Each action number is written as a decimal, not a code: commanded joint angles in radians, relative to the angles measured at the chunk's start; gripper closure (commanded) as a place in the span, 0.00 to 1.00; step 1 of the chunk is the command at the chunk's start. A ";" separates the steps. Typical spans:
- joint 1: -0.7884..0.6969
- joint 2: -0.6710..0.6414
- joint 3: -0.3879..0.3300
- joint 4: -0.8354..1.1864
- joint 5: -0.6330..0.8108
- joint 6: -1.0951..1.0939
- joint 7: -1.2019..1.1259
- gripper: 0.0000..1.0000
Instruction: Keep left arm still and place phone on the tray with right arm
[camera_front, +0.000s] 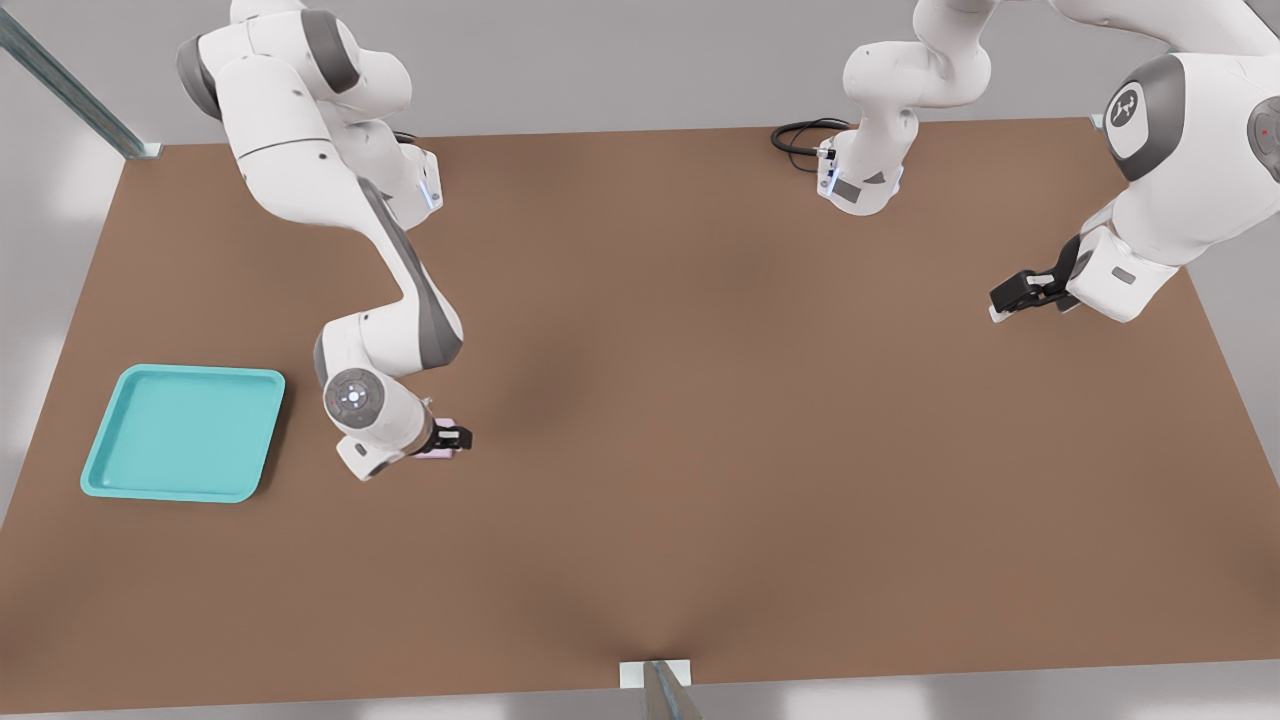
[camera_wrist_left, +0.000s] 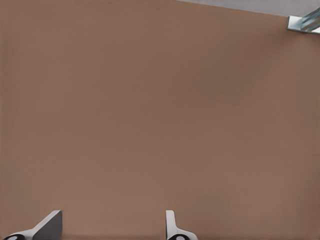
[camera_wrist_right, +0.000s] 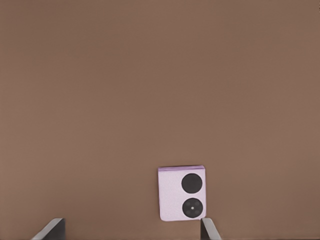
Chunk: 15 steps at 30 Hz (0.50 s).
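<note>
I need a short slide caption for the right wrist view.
Open gripper hovering by the pink phone lying on the brown table.

A flat brown table (camera_front: 700, 420) carries everything. A turquoise tray (camera_front: 105, 470) is set near the table's edge at the front view's left. A small pink phone (camera_wrist_right: 172, 200) is laid flat on the bare top, apart from the tray, with the gripper (camera_front: 452, 440) positioned over it, fingers spread.

Even, soft light; faint blurred shadows; sharp renders.
</note>
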<state>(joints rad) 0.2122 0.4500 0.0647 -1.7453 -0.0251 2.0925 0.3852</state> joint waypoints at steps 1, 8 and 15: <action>-0.020 -0.005 0.006 -0.039 -0.003 0.103 0.231 0.00; -0.043 0.033 0.030 -0.115 -0.027 0.213 0.193 0.00; -0.077 0.038 0.056 -0.172 -0.050 0.239 0.023 0.00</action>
<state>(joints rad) 0.1351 0.4892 0.1153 -1.9136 -0.0699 2.2995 0.4718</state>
